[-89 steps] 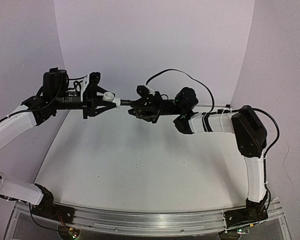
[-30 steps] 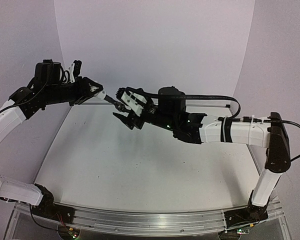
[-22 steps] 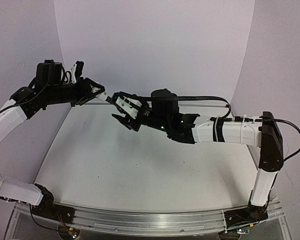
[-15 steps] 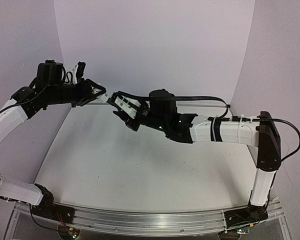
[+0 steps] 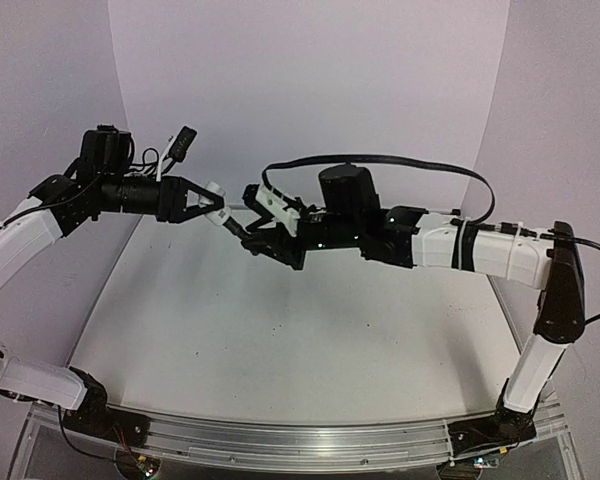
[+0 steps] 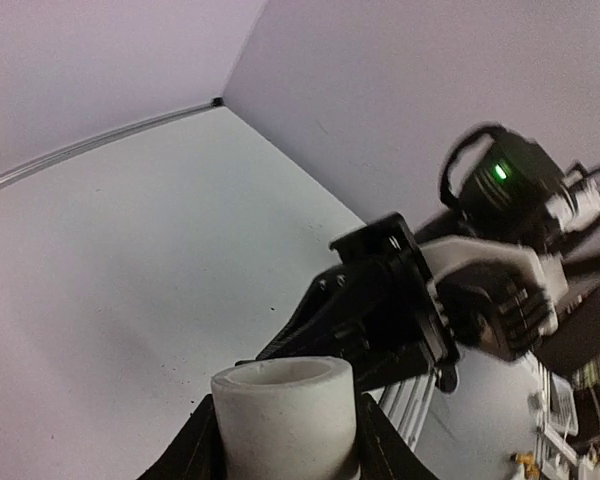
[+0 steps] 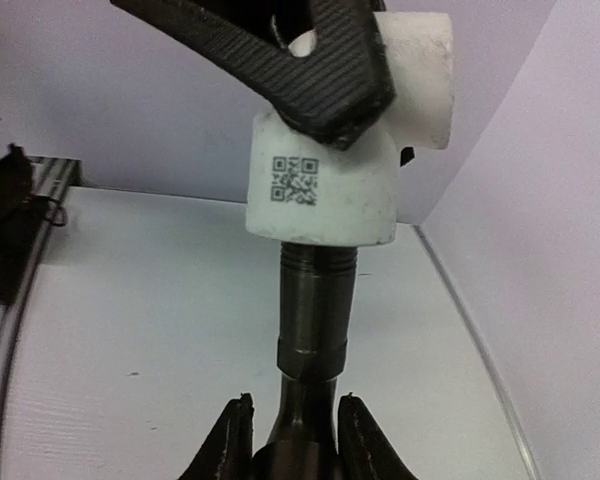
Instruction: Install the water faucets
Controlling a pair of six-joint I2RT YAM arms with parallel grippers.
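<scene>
Inside white fitting (image 7: 325, 190), threaded black stem (image 7: 315, 320)

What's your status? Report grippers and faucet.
Left gripper shut on white fitting. Right gripper shut on black stem. Stem in fitting, threads showing. Nothing in the way.

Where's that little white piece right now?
The white piece is in mid-air, left of centre in the top view, gripped by the left hand; the right hand holds a dark stem entering it.

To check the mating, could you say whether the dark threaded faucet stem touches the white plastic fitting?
Touching: right wrist view shows the dark stem entering the white fitting from below.
</scene>
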